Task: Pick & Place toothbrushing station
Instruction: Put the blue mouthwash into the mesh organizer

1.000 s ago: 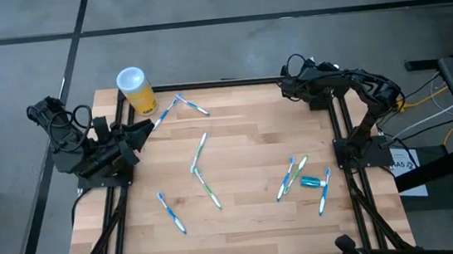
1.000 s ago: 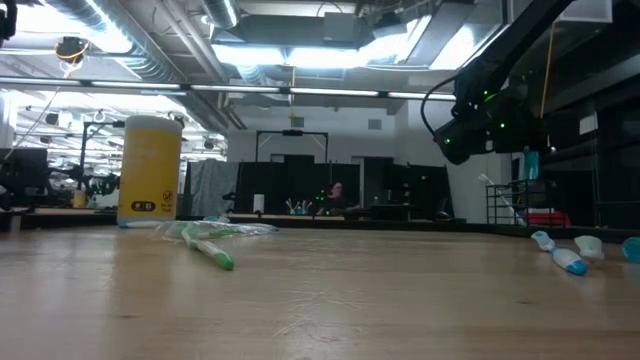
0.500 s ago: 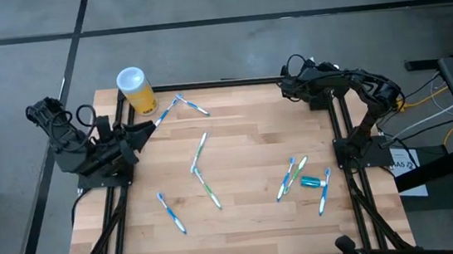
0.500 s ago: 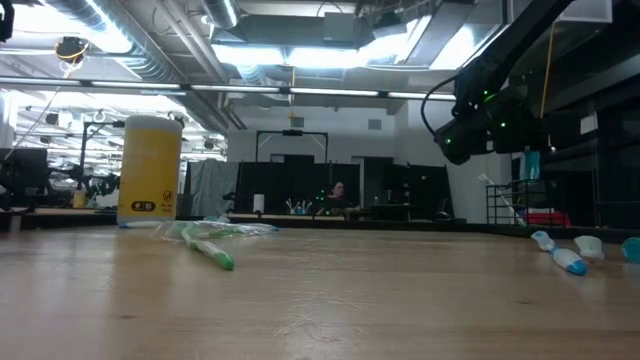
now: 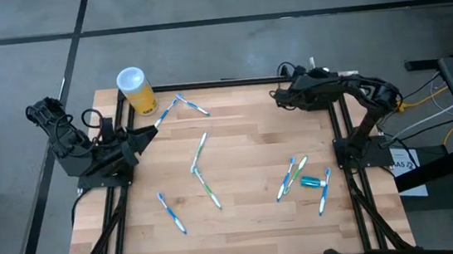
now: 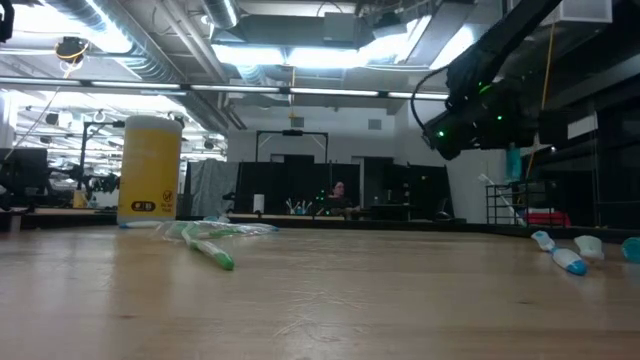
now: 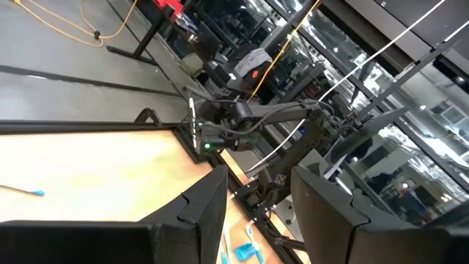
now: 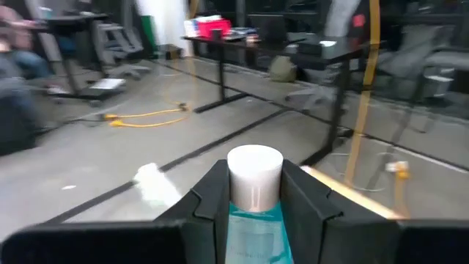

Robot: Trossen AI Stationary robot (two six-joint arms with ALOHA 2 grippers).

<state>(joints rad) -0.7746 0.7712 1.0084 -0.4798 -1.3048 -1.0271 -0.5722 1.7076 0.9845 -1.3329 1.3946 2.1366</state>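
Shift since half a sec ago: right gripper (image 5: 280,97) has swung left along the table's (image 5: 253,224) far edge, clenched on teal tube (image 8: 254,220) w/ smooth round white cap (image 8: 254,170). Prob. a carry phase, but black box-like toothbrushing station isn't visible in any view. Left gripper (image 7: 260,183) waits at left edge, jaws released, empty. Slim plastic toothbrushes (image 5: 200,159) lie scattered on pale wood planks; yellow cylindrical cup (image 5: 138,92) at far-left corner.

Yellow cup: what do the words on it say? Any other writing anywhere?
Cup: a small dark label low on its side, too blurred to read.
Tube in the right tool: no writing visible.
Toothbrushes: none legible.
White sign by the right arm's base: partly covered, ends in "A5".
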